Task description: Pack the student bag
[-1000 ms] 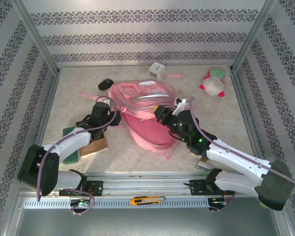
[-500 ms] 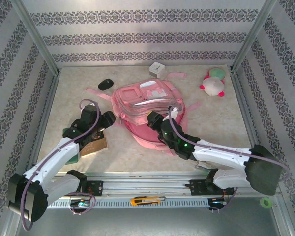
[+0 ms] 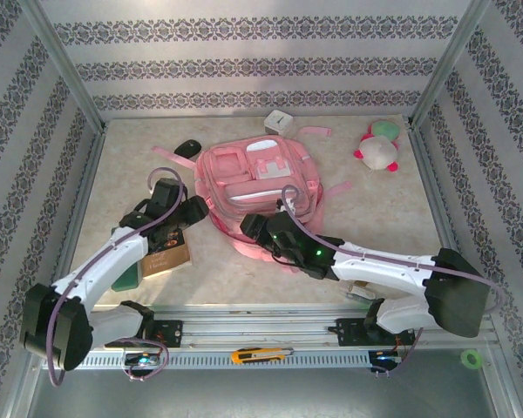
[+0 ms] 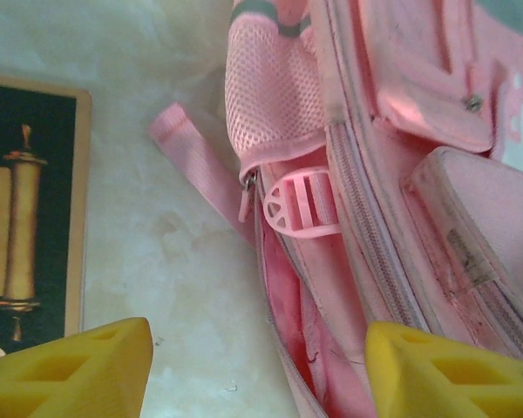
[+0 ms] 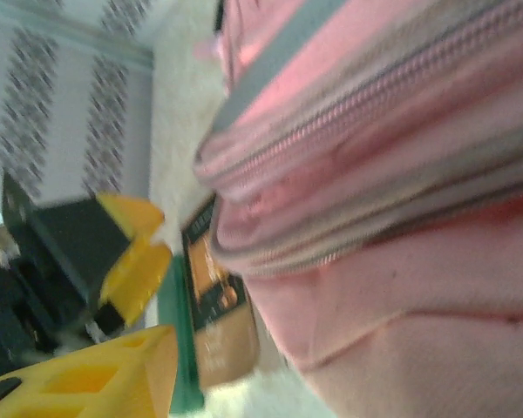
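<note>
The student bag (image 3: 261, 178), a large pink backpack, lies flat on its back in the middle of the table, front pockets up. My left gripper (image 3: 188, 212) is at its left side, open. In the left wrist view its yellow fingertips (image 4: 70, 373) stand wide apart, with the bag's unzipped edge (image 4: 288, 331) and bare table between them and nothing held. My right gripper (image 3: 253, 228) is low against the bag's near edge. One yellow finger (image 5: 91, 374) shows far to the side, the bag's zipped side (image 5: 375, 174) lies close across that view, and the jaws look open.
A brown book (image 3: 164, 252) lies on a green one (image 3: 126, 268) left of the bag. At the back are a black mouse (image 3: 187, 148) and a white box (image 3: 279, 122). A plush toy (image 3: 376, 148) is back right. Loose pink straps (image 3: 336, 187) trail from the bag.
The bag's raised front has dropped flat. Both grippers have opened. The right gripper has let go of the bag and come down and toward the front, a little left.
</note>
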Robot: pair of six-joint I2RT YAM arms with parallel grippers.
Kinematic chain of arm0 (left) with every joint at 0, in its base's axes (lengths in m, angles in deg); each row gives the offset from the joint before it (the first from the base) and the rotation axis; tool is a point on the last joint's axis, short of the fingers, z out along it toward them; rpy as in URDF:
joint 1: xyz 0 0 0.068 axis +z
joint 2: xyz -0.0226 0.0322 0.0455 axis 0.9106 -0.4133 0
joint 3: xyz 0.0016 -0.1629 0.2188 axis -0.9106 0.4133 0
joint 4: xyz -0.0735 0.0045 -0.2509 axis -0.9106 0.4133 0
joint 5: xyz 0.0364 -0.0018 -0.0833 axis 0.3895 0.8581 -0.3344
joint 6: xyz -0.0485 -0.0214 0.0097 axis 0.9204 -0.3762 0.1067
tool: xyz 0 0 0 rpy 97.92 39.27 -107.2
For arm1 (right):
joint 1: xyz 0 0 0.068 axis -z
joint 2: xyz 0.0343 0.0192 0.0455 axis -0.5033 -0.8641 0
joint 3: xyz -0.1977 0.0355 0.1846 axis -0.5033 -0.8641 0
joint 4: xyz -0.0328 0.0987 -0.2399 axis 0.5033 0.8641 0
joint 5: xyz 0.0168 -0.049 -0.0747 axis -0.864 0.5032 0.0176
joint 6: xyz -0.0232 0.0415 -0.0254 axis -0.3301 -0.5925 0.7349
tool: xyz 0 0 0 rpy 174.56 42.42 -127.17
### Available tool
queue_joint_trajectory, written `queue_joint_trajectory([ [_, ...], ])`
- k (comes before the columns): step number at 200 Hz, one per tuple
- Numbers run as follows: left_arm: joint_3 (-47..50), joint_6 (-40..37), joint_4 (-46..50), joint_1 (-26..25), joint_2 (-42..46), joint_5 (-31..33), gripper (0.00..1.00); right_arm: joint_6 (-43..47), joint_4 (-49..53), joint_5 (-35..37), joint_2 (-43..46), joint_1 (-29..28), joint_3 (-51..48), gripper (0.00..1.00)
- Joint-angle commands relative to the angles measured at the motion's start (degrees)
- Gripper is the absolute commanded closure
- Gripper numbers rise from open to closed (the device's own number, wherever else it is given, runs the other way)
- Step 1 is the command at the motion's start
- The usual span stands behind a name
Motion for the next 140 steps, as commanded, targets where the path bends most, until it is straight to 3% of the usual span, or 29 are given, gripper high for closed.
queue_joint_trajectory([
  [1,-1.7,-0.73,-3.26,0.71,-3.69,-3.96,0.35,-1.23,7.57,-9.84,2.91,-0.56,1.92,0.46],
  [44,-3.02,-1.81,-9.29,0.69,-11.25,-6.73,0.37,2.21,17.85,-19.78,6.14,2.39,4.28,0.48],
  [69,-4.76,-4.19,-9.51,0.99,-12.72,-5.96,0.36,14.15,29.97,-26.28,6.19,10.78,11.28,0.47],
  [86,-6.1,-5.42,-9.73,1.45,-14.18,-5.47,0.36,23.85,37.53,-24.68,3.68,16.31,17.12,0.47],
  [106,-7.29,-6.34,-10.84,1.94,-16.74,-4.53,0.36,30.07,36.71,-24.33,-1.29,21.56,19.68,0.47],
  [140,-8.27,-8.22,-16.38,2.06,-22.76,-5.58,0.44,32.17,30.92,-23.16,-11.01,25.51,20.51,0.49],
])
